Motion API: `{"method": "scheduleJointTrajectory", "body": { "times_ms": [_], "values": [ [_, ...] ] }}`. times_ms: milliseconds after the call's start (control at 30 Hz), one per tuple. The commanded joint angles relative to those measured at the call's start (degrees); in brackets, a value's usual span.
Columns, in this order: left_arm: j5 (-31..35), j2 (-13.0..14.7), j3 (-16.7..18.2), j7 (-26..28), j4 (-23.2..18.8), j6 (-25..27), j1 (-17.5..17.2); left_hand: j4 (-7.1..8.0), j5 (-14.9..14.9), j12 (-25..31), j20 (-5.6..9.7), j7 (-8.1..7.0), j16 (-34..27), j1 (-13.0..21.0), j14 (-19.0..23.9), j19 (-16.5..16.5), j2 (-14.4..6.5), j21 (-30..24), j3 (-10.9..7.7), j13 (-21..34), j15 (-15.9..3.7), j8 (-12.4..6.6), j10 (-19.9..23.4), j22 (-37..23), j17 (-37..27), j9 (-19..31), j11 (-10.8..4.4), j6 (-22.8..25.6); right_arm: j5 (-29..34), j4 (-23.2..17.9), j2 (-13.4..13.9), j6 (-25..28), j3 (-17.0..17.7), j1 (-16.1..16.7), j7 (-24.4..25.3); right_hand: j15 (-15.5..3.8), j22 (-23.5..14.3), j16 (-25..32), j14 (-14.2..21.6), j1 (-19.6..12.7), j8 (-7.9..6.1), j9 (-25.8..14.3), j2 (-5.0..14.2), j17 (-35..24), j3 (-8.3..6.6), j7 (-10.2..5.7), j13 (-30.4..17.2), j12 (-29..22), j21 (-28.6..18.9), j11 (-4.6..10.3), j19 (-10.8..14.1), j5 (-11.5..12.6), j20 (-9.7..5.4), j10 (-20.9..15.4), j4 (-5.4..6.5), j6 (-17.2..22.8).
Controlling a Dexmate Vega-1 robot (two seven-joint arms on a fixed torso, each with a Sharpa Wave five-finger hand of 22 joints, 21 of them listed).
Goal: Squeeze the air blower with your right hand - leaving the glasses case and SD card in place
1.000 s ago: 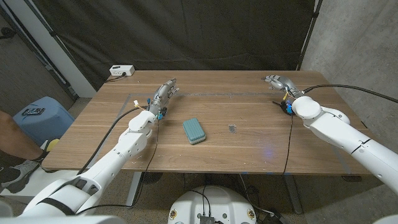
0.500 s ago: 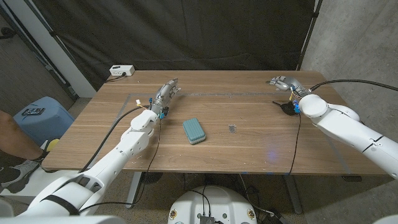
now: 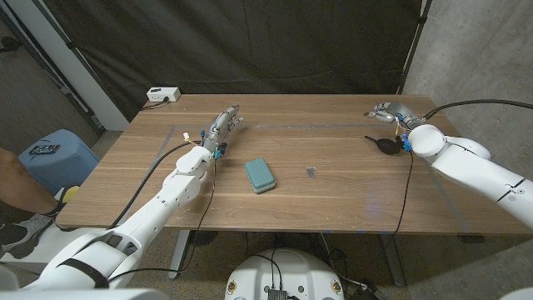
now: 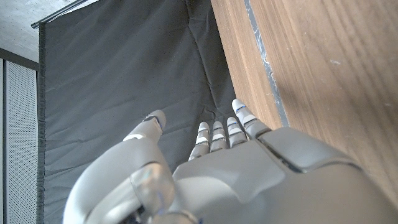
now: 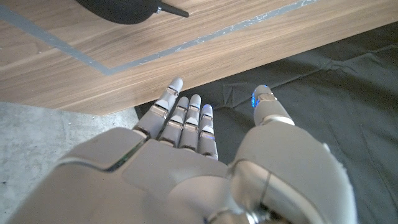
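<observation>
The black air blower (image 3: 384,146) lies on the table's right side, its nozzle pointing left; in the right wrist view the air blower (image 5: 124,9) sits just beyond my fingertips (image 5: 186,112). My right hand (image 3: 388,111) is past it near the far right edge, fingers straight and apart, holding nothing, also seen as the right hand (image 5: 186,168). The teal glasses case (image 3: 260,175) lies mid-table with the small SD card (image 3: 311,172) to its right. My left hand (image 3: 222,125) stays at the far left, fingers extended and empty, as the left hand (image 4: 249,174) confirms.
Grey tape lines (image 3: 316,127) cross the wooden table (image 3: 333,208). A white power strip (image 3: 162,95) sits at the far left corner. A blue stool (image 3: 52,157) and a person's leg (image 3: 17,187) are off the table's left side. A black curtain hangs behind.
My right arm has swung outward to the right, and the black air blower that its wrist covered now shows beside it. The left arm, case and card have not moved.
</observation>
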State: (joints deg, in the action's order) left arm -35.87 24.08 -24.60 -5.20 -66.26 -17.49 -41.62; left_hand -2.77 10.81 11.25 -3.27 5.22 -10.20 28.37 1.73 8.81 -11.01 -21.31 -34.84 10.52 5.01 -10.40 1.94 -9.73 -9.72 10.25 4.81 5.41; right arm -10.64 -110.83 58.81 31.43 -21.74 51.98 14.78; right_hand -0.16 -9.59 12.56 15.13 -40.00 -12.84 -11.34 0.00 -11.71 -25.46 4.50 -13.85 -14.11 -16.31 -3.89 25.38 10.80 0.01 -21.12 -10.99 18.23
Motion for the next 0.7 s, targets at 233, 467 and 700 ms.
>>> {"method": "scheduleJointTrajectory", "body": {
  "times_ms": [233, 467, 700],
  "values": [
    [0.0, 0.9, 0.3, 1.4, -2.4, 0.8, -1.5, -0.25, 0.3, 0.4, 0.01, 0.05, -0.4, 0.6, 0.2, 0.5, 0.2, 0.4, -0.21, 0.2, 0.45, -0.27, 0.2, -0.2, -0.2, 0.2, 0.3, 0.3, 5.9, -2.7, 3.8, 8.3, -3.7, -2.2, -2.8, -0.23, -0.2, 0.3, 1.3, -2.3, -0.59, -0.2, -1.45, 0.0, 0.24, 0.21, -1.0, -1.2, 0.3, 0.37, 1.6, -0.4, 0.24, -1.2, 0.37, 1.3],
    [-0.2, 1.1, 0.5, 1.6, -2.8, 1.0, -1.9, -0.25, 0.3, 0.4, -0.01, 0.05, -0.4, 0.6, 0.2, 0.6, 0.1, 0.5, -0.16, 0.2, 0.47, -0.3, 0.1, -0.2, -0.2, 0.2, 0.23, 0.4, 8.2, -3.4, 4.5, 11.2, -5.3, -3.3, -3.9, -1.1, -0.3, 0.7, 2.6, -2.9, -0.78, -0.3, -2.79, -0.2, 1.05, -0.55, -2.0, -2.7, 0.6, 1.06, 2.9, -0.5, 0.02, -3.2, 1.08, 2.9],
    [-0.2, 1.4, 0.6, 1.8, -3.3, 0.9, -2.2, -0.26, 0.3, 0.4, 0.0, 0.05, -0.4, 0.6, 0.3, 0.7, 0.1, 0.7, -0.13, 0.2, 0.5, -0.31, 0.2, -0.2, -0.2, 0.2, 0.23, 0.5, 11.4, -4.1, 5.9, 14.7, -7.9, -5.1, -6.5, -1.35, -0.3, 0.8, 2.9, -3.2, -0.97, -0.3, -3.02, -0.4, 1.3, -0.89, -2.4, -3.2, 0.8, 1.5, 3.3, -0.5, -0.12, -4.0, 1.27, 3.9]
  ]
}}
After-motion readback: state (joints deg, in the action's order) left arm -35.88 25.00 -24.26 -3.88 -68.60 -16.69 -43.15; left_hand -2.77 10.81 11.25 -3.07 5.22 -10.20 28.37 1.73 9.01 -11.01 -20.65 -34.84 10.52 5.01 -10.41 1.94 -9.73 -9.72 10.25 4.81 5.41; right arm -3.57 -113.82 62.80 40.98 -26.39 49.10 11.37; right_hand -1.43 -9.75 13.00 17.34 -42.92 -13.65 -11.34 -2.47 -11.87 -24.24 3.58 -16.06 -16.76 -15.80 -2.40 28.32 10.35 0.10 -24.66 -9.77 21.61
